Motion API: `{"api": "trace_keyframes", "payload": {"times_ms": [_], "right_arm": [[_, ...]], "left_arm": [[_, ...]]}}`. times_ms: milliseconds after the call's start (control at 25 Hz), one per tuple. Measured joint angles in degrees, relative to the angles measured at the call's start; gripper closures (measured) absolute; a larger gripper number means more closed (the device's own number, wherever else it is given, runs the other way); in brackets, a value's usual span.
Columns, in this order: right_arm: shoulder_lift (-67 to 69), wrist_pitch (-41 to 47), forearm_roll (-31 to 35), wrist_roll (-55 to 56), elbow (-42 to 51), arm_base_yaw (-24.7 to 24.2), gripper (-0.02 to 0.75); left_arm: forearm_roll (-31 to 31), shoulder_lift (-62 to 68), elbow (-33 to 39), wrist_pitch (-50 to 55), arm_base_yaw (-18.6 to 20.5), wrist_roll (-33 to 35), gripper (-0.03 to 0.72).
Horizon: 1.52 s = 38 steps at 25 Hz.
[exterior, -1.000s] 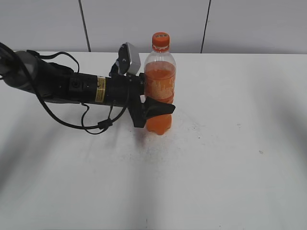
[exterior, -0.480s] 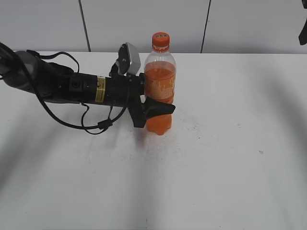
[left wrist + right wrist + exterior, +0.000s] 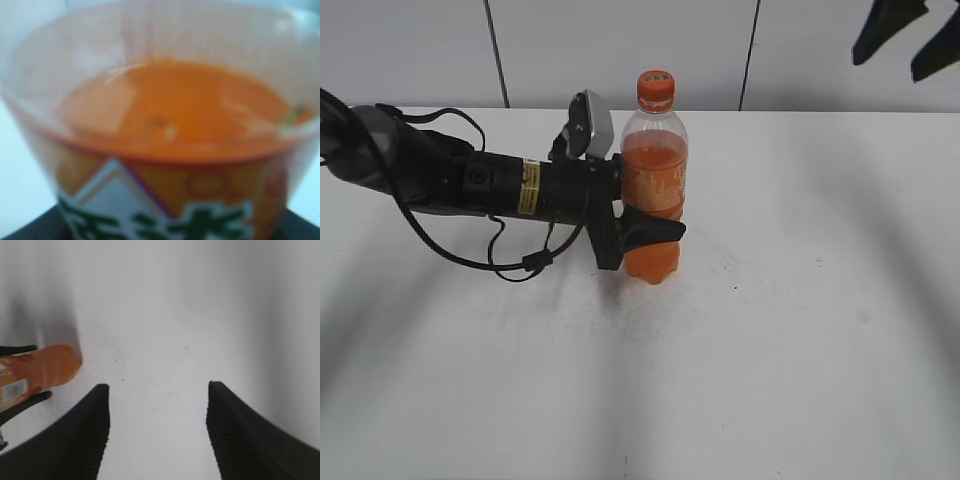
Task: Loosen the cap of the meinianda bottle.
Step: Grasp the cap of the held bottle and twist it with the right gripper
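Observation:
The meinianda bottle stands upright at the middle back of the white table, with orange liquid and an orange label. Its orange cap is on the neck. My left gripper reaches in from the left and is shut on the bottle's lower body. The left wrist view is filled by the bottle, blurred and close. My right gripper is open and empty, high at the top right, far from the cap. In the right wrist view its fingers hang over bare table, with the bottle's lower end at the left.
The white table carries only the bottle. A grey panelled wall runs behind its far edge. The left arm and its cables lie across the table's left side.
My right gripper has come into the exterior view at the top right and moved leftward. The left gripper and the bottle have not moved.

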Motion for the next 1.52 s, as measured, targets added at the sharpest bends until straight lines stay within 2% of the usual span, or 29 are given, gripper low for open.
{"api": "trace_keyframes", "payload": {"times_ms": [440, 720, 1000, 1200, 1520], "right_arm": [[1.2, 0.2, 0.3, 12.2, -8.3, 15.4, 0.278], [6.5, 0.2, 0.3, 14.8, -14.9, 23.5, 0.278], [9.4, 0.3, -0.5, 15.1, -15.8, 25.8, 0.278], [10.0, 0.3, -4.1, 15.5, -15.8, 28.1, 0.278], [12.3, 0.3, -5.6, 15.7, -15.8, 28.5, 0.278]], "left_arm": [[2.2, 0.0, -0.1, -0.7, -0.2, 0.0, 0.267], [3.7, 0.0, -0.4, -1.1, -0.2, 0.0, 0.267], [4.0, 0.0, -0.4, -1.3, -0.3, 0.0, 0.267], [4.0, 0.0, -0.4, -1.3, -0.3, 0.0, 0.267], [3.7, 0.0, -0.4, -1.3, -0.3, 0.0, 0.267]]}}
